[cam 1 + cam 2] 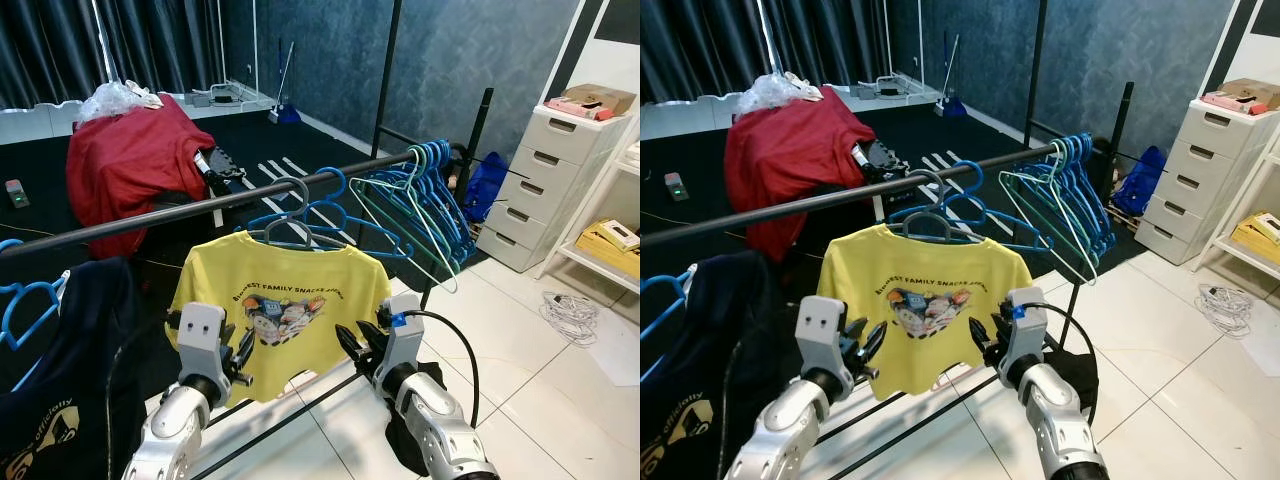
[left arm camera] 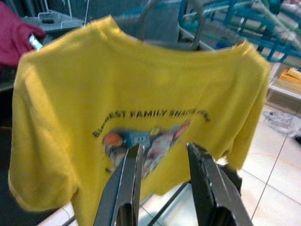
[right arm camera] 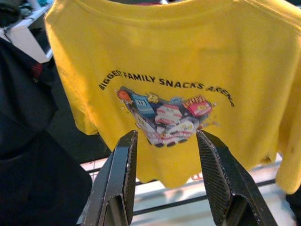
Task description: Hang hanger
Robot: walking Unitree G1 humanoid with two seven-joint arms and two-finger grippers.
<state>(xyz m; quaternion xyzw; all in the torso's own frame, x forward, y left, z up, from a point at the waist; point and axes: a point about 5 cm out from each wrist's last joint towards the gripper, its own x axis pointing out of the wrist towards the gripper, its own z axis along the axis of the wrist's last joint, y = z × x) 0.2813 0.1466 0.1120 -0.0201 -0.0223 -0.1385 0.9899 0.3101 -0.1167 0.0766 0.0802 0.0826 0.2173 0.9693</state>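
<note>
- Left eye view: the grey hanger carrying the yellow T-shirt already has its hook over the dark rail, between a dark garment on the robot's left and a bunch of empty blue hangers on its right. The hanging step looks done, to my judgement. The left end effector and the right end effector sit low at the shirt's two lower sides, holding nothing, probably so the shirt can swing free.
- Right eye view: same layout from a slightly shifted angle. A red cloth draped over something lies behind the rail, and a white drawer unit stands far to the right on the tiled floor. Both arms are raised in front of the shirt rather than touching it.
- Left wrist view: the left fingers are spread with only air between them, aimed at the shirt's printed graphic. The picture is soft, yet the hanger's hook shows above the collar, which the right wrist view cuts off.
- Right wrist view: sharper; the lettering reads cleanly. The right fingers stand apart and empty, near the hem. The dark garment shows beside the shirt.
</note>
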